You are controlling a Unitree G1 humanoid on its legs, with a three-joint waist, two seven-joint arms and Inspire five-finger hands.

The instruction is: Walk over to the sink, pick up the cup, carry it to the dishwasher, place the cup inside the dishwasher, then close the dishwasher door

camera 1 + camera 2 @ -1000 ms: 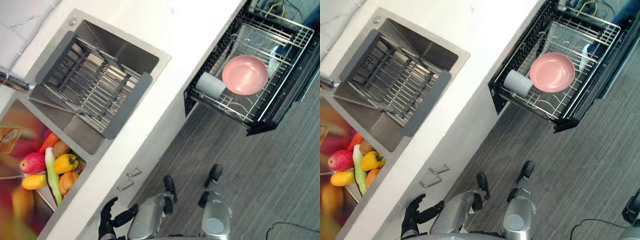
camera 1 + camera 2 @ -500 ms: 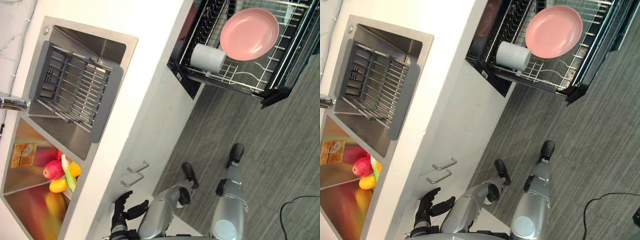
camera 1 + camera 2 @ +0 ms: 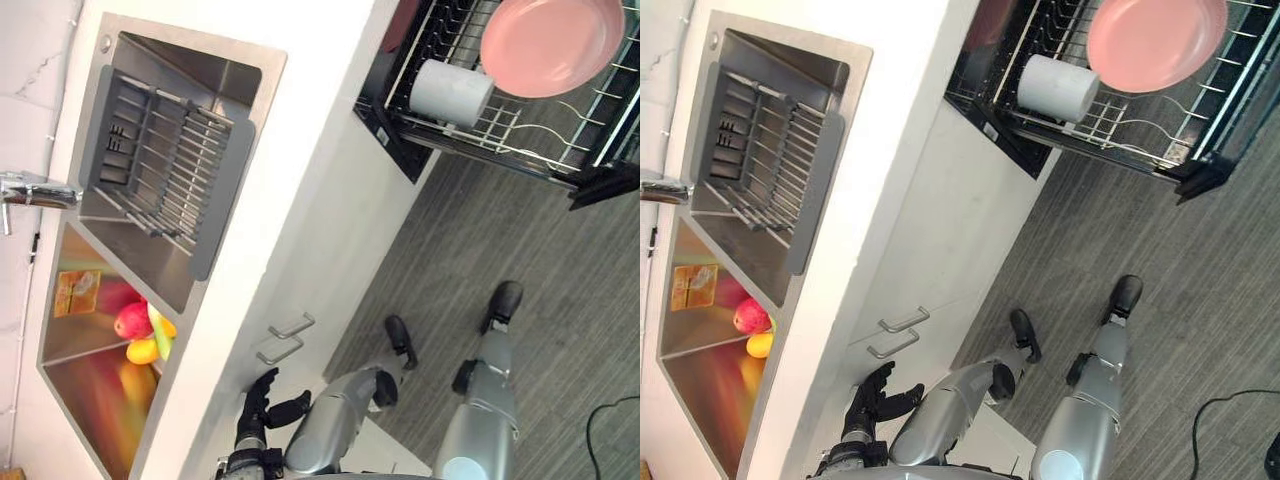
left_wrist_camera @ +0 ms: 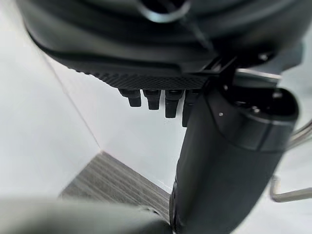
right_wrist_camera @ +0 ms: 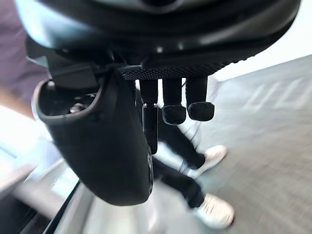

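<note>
Two shoes (image 5: 214, 213) past right hand (image 5: 100, 141); cup (image 3: 450, 93) in dishwasher (image 3: 592, 182).

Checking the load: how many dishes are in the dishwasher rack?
2. A white cup lies on its side in the dishwasher rack, a pink plate right beside it. The rack runs past the view's edge, so more may be hidden.

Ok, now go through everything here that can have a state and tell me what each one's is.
Black wire dishwasher rack: pulled out.
Round pink plate: resting in that rack.
White cylindrical cup: lying on its side in the rack, beside the plate.
Grey slatted sink rack: set across the steel basin.
White cabinet drawers: shut.
Left hand: open, holding nothing.
Right hand: closed, holding nothing.
</note>
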